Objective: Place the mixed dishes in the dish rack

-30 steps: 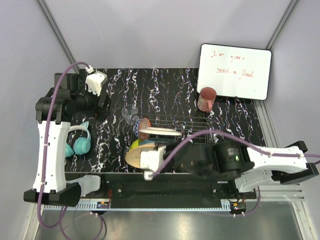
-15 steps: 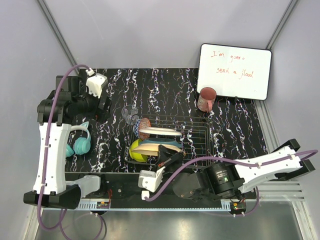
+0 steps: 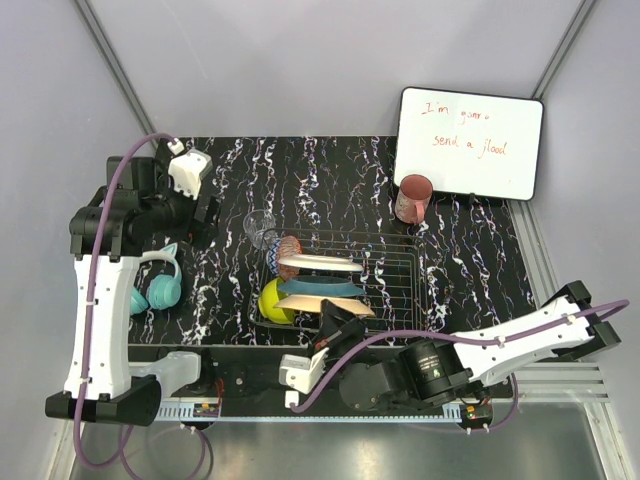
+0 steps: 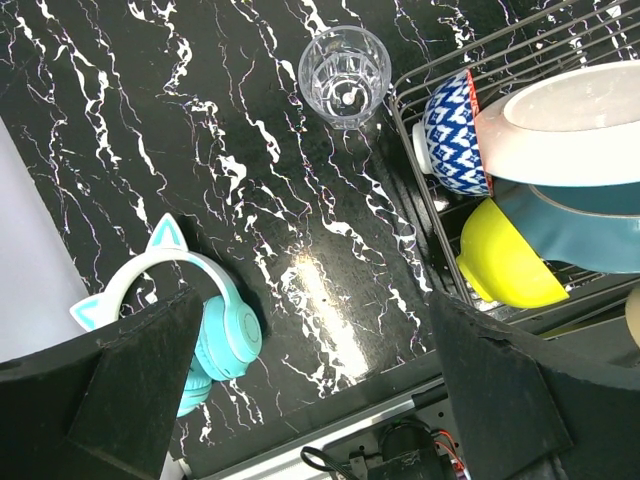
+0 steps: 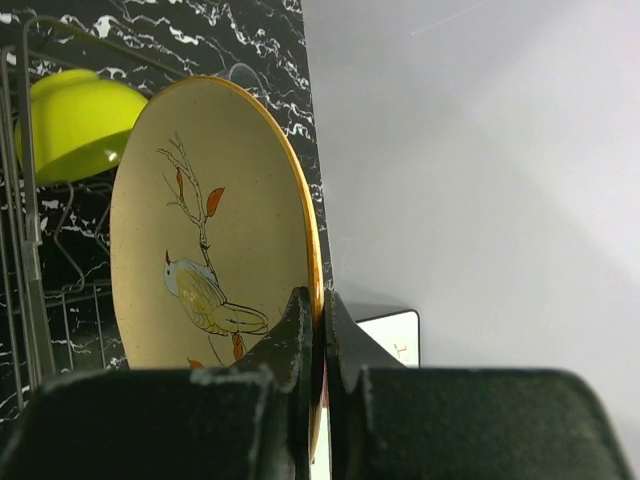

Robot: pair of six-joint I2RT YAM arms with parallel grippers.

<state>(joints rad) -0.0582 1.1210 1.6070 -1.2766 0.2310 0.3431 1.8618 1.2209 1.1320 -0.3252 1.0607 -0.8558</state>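
top view: the dish rack [image 3: 398, 268] sits on the black marbled table [image 3: 330, 180], just beyond the two arm bases. three plates stand on edge in its left half, one behind another: the white plate [image 3: 320, 264] farthest back, the teal plate [image 3: 322, 288] in the middle, the orange plate [image 3: 350, 305] nearest, at the rack's front edge. the right gripper [image 3: 335, 325] reaches in from the near side, jaws pressed together on the orange plate's rim. the yellow-green bowl [image 3: 268, 300] lies on its side at the rack's left front corner. the small patterned bowl [image 3: 289, 246] lies at the left rear corner, against the white plate. outside the rack, the clear glass [image 3: 260, 225] stands upright just beside that rear corner, and the reddish-brown cup [image 3: 412, 198] stands farther right, in front of the white board [image 3: 470, 142] with red writing. teal headphones [image 3: 158, 290] lie left of the rack. the left gripper [image 3: 205, 212] hangs over the table's left rear part, jaws spread wide, holding nothing.

right wrist view: the two fingers [image 5: 296, 340] pinch the plate's orange rim. its cream face shows a painted bird on a branch. the plate stands nearly upright, rack wires and the yellow-green bowl to its left.

left wrist view: between the spread fingers lie bare table and the headphones. the glass, the rack's left end and both bowls show beyond.
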